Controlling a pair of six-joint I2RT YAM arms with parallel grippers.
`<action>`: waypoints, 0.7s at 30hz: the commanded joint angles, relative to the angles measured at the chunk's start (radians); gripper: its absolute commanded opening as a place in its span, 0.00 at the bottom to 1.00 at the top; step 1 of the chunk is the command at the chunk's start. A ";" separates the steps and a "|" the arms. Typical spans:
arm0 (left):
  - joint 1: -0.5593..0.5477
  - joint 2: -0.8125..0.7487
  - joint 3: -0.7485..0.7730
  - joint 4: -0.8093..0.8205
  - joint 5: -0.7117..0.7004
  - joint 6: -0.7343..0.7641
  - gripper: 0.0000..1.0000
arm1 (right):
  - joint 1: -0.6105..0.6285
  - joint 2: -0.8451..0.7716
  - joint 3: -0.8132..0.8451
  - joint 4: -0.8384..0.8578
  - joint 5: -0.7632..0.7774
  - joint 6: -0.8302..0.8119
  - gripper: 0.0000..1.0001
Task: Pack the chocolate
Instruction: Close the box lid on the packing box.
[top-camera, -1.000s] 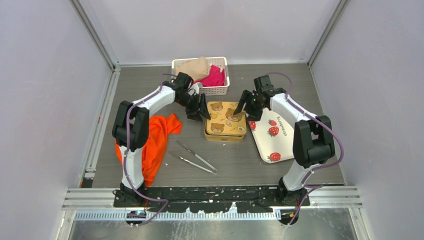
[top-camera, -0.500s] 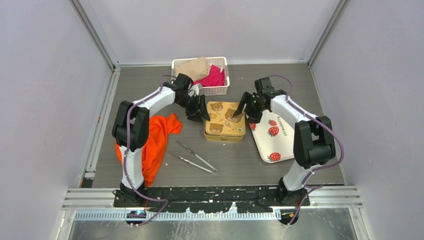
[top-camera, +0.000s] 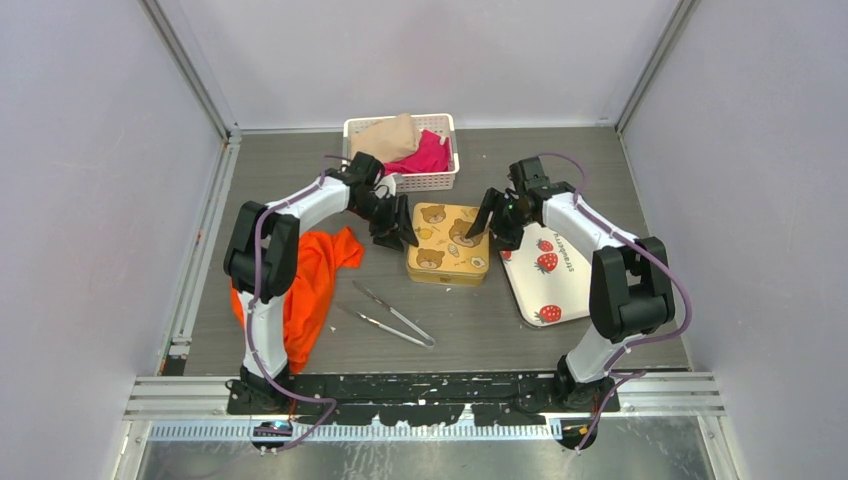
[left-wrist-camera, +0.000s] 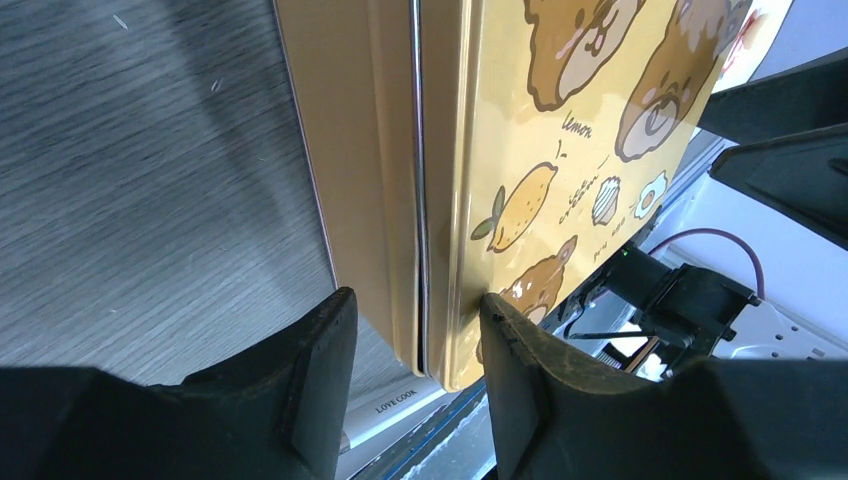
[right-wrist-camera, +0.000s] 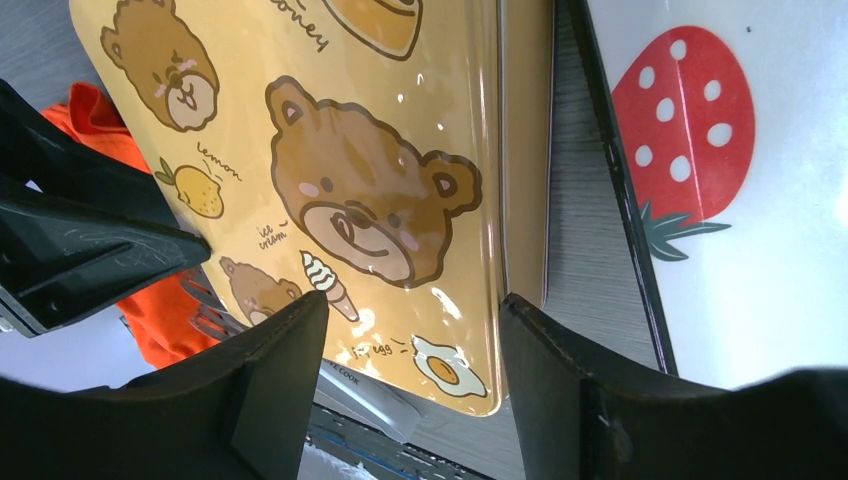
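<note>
Grey wood-grain table (top-camera: 470, 320) inside white walls. Gold bear-print tin (top-camera: 447, 243) sits mid-table, lid on; chocolate hidden in every view. Left gripper (left-wrist-camera: 418, 298) straddles tin's left edge, jaws parted; clamped or not, cannot tell. Right gripper (right-wrist-camera: 412, 300) over lid's right edge, jaws released wide, gripping nothing. Strawberry tray (top-camera: 535, 290) toward right edge, just beside tin. Orange cloth (top-camera: 310, 280) near left edge; tweezers (top-camera: 385, 315) toward front edge; basket (top-camera: 430, 181) at far edge.

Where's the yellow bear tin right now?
In the overhead view the yellow bear tin sits mid-table between the left gripper and the right gripper, just in front of the white basket, with the strawberry tray on its right.
</note>
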 joint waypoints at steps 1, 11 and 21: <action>0.006 -0.056 -0.005 0.038 0.033 -0.011 0.50 | 0.022 -0.049 0.001 -0.009 -0.040 -0.012 0.68; 0.006 -0.058 -0.017 0.043 0.035 -0.015 0.47 | 0.029 -0.042 -0.001 0.001 -0.045 -0.004 0.68; 0.006 -0.050 -0.013 0.035 0.020 -0.012 0.41 | 0.030 -0.033 0.033 0.012 -0.037 0.005 0.67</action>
